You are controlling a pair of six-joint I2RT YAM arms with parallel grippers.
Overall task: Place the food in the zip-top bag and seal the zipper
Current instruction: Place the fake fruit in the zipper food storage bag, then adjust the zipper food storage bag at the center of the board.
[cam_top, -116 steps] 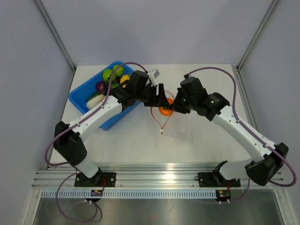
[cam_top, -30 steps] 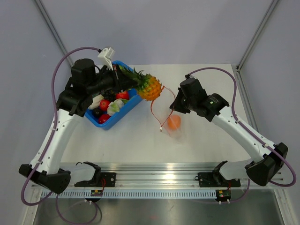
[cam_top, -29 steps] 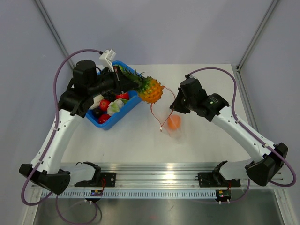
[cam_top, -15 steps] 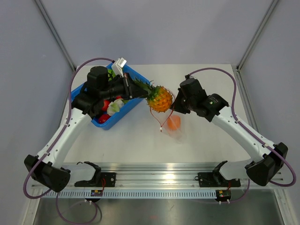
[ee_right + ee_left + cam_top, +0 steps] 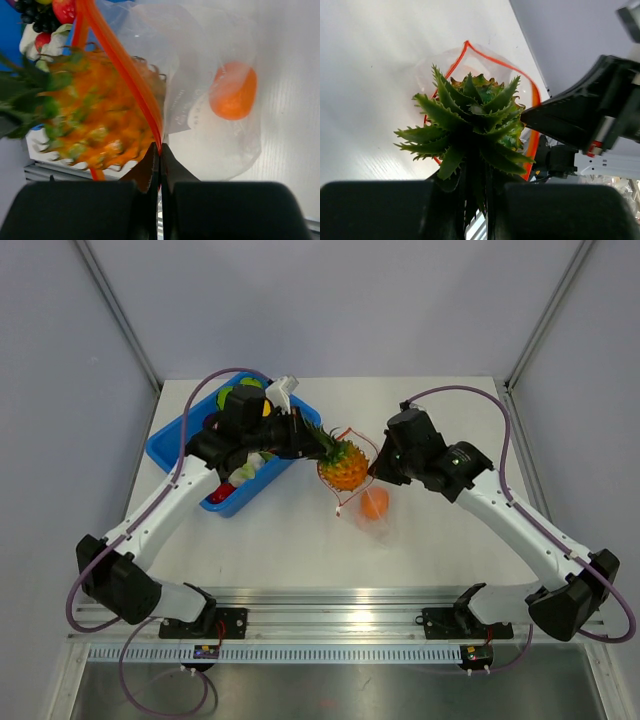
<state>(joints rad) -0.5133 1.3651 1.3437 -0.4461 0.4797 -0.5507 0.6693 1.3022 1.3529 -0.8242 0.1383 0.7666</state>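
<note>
The left arm reaches from its base at 7 o'clock over the blue rectangular plastic bin (image 5: 168,443), forearm near level. The left gripper (image 5: 479,187) is clamped narrowly on the spiky green crown of the orange plastic toy pineapple (image 5: 343,467). The pineapple's knobbly body sits at table centre, within the loop of the thin orange-red zipper strip (image 5: 124,70) at the mouth of the clear crinkly zip-top bag (image 5: 378,525). The right arm bends in from 5 o'clock. The right gripper (image 5: 160,149) is fully closed, pinching that strip. A smooth round orange toy fruit (image 5: 233,91) lies inside the bag, at the pineapple's 4 o'clock. Other toy food pieces (image 5: 220,494) lie in the bin at 10 o'clock.
</note>
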